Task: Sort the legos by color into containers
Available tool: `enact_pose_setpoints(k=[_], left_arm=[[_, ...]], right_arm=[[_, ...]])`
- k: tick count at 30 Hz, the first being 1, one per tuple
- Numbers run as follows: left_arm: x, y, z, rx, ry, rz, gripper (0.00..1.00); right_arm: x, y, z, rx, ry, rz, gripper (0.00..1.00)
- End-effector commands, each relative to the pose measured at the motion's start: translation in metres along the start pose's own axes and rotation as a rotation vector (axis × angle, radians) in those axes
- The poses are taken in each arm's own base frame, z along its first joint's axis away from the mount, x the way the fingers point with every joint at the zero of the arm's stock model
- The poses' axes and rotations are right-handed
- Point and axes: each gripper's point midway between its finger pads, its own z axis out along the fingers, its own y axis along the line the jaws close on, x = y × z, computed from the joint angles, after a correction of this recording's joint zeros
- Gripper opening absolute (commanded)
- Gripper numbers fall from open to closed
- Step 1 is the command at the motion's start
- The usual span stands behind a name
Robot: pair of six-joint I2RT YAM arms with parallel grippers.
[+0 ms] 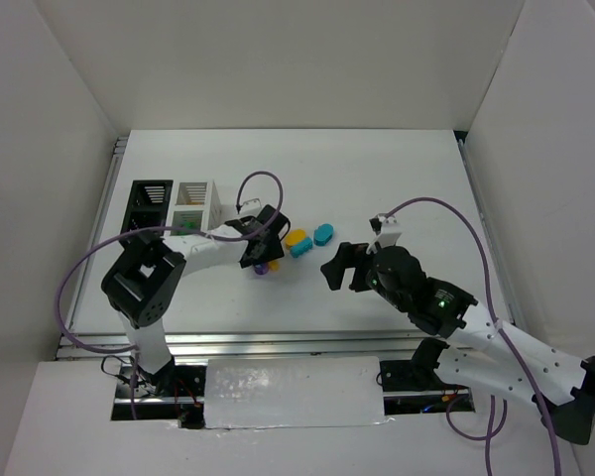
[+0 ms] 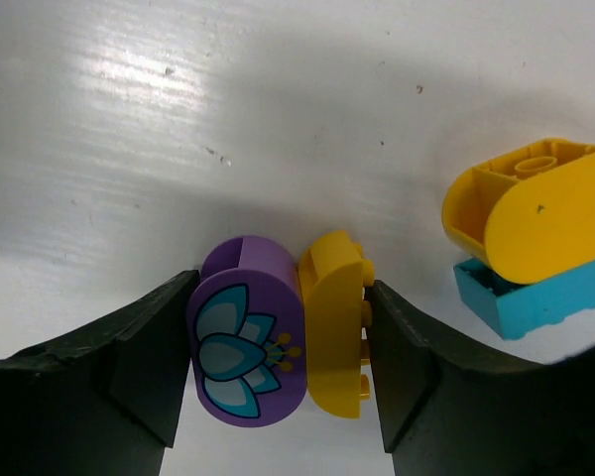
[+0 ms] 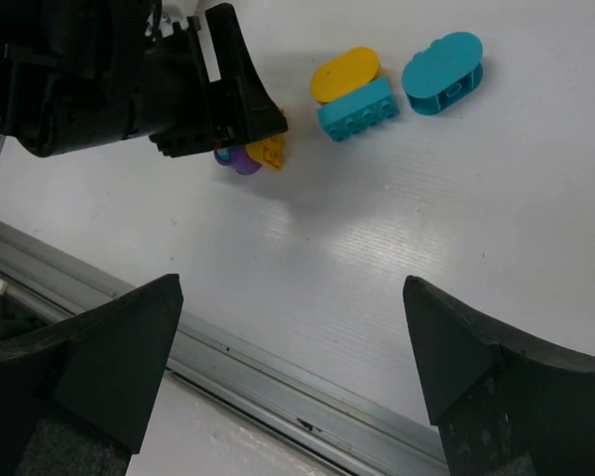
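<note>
My left gripper [image 2: 283, 372] pinches two legos side by side on the table: a purple brick with a flower print [image 2: 246, 342] and a small yellow brick [image 2: 335, 337]. Each finger touches one of them. In the top view this gripper [image 1: 261, 260] is right of the white container [image 1: 193, 203] and black container [image 1: 149, 203]. A rounded yellow brick [image 2: 535, 213] lies beside a teal brick [image 2: 531, 297] to the right. A rounded teal brick [image 3: 442, 71] lies beyond them. My right gripper [image 3: 293, 367] is open and empty, above the table near its front edge.
A metal rail [image 3: 278, 382] runs along the table's near edge below my right gripper. White walls enclose the table on three sides. Something green [image 1: 184, 229] shows at the white container's near side.
</note>
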Motion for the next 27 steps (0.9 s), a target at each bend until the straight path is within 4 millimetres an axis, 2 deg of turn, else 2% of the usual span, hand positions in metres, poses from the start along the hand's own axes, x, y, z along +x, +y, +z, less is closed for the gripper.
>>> enact_pose_setpoints(k=[1, 2, 3, 5, 6, 7, 8, 9, 10, 11, 12, 13, 14, 15, 16, 17, 20, 21, 24, 25, 27], left_arm=[[-0.008, -0.014, -0.021, 0.088, -0.029, 0.004, 0.11], [-0.016, -0.019, -0.033, 0.119, -0.049, 0.001, 0.04], [-0.016, -0.025, -0.041, 0.148, -0.056, 0.014, 0.0], [-0.027, -0.038, -0.066, 0.232, -0.094, 0.053, 0.0], [-0.029, -0.052, -0.08, 0.299, -0.12, 0.074, 0.0], [-0.025, -0.056, -0.089, 0.341, -0.133, 0.127, 0.0], [-0.033, -0.061, -0.11, 0.397, -0.175, 0.131, 0.0], [-0.033, -0.065, -0.123, 0.431, -0.194, 0.136, 0.0], [-0.032, -0.061, -0.127, 0.434, -0.198, 0.128, 0.0], [-0.039, -0.059, -0.144, 0.467, -0.222, 0.097, 0.0], [-0.041, -0.053, -0.15, 0.46, -0.222, 0.08, 0.0], [-0.042, -0.052, -0.156, 0.471, -0.222, 0.055, 0.0], [-0.046, -0.051, -0.17, 0.505, -0.236, 0.036, 0.0], [-0.047, -0.05, -0.176, 0.521, -0.234, 0.027, 0.0], [-0.047, -0.05, -0.18, 0.533, -0.228, -0.003, 0.0], [-0.047, -0.051, -0.188, 0.558, -0.225, -0.015, 0.0], [-0.046, -0.051, -0.199, 0.575, -0.203, -0.055, 0.0], [-0.045, -0.052, -0.201, 0.58, -0.198, -0.064, 0.0], [-0.044, -0.055, -0.209, 0.601, -0.198, -0.08, 0.0], [-0.045, -0.056, -0.211, 0.608, -0.199, -0.085, 0.0], [-0.045, -0.058, -0.214, 0.618, -0.197, -0.087, 0.0]], right_arm=[[-0.003, 0.009, 0.007, -0.046, -0.027, 0.007, 1.0], [-0.004, 0.008, 0.008, -0.043, -0.029, 0.019, 1.0], [-0.003, 0.008, 0.009, -0.049, -0.026, 0.028, 1.0], [-0.004, 0.017, 0.008, -0.104, -0.02, 0.064, 1.0], [-0.003, 0.017, 0.008, -0.116, -0.018, 0.083, 0.99], [-0.007, 0.023, 0.008, -0.151, -0.031, 0.107, 0.99], [-0.008, 0.031, 0.003, -0.198, -0.029, 0.119, 0.99], [-0.008, 0.033, 0.002, -0.217, -0.031, 0.129, 0.98], [-0.013, 0.039, -0.001, -0.253, -0.052, 0.146, 0.98], [-0.013, 0.048, -0.006, -0.309, -0.046, 0.147, 0.98], [-0.006, 0.049, -0.005, -0.333, -0.033, 0.154, 0.97], [-0.013, 0.06, -0.007, -0.391, -0.063, 0.17, 0.96], [-0.007, 0.066, -0.007, -0.426, -0.037, 0.171, 0.95], [-0.002, 0.072, -0.006, -0.464, -0.021, 0.176, 0.95], [-0.007, 0.08, -0.007, -0.5, -0.032, 0.192, 0.94], [-0.003, 0.083, -0.002, -0.508, -0.021, 0.195, 0.93], [-0.01, 0.095, 0.002, -0.559, -0.065, 0.235, 0.91], [-0.017, 0.096, 0.004, -0.556, -0.101, 0.254, 0.9], [-0.021, 0.102, 0.015, -0.529, -0.115, 0.283, 0.88], [-0.025, 0.097, 0.024, -0.481, -0.145, 0.3, 0.87], [-0.026, 0.099, 0.028, -0.459, -0.169, 0.321, 0.82]])
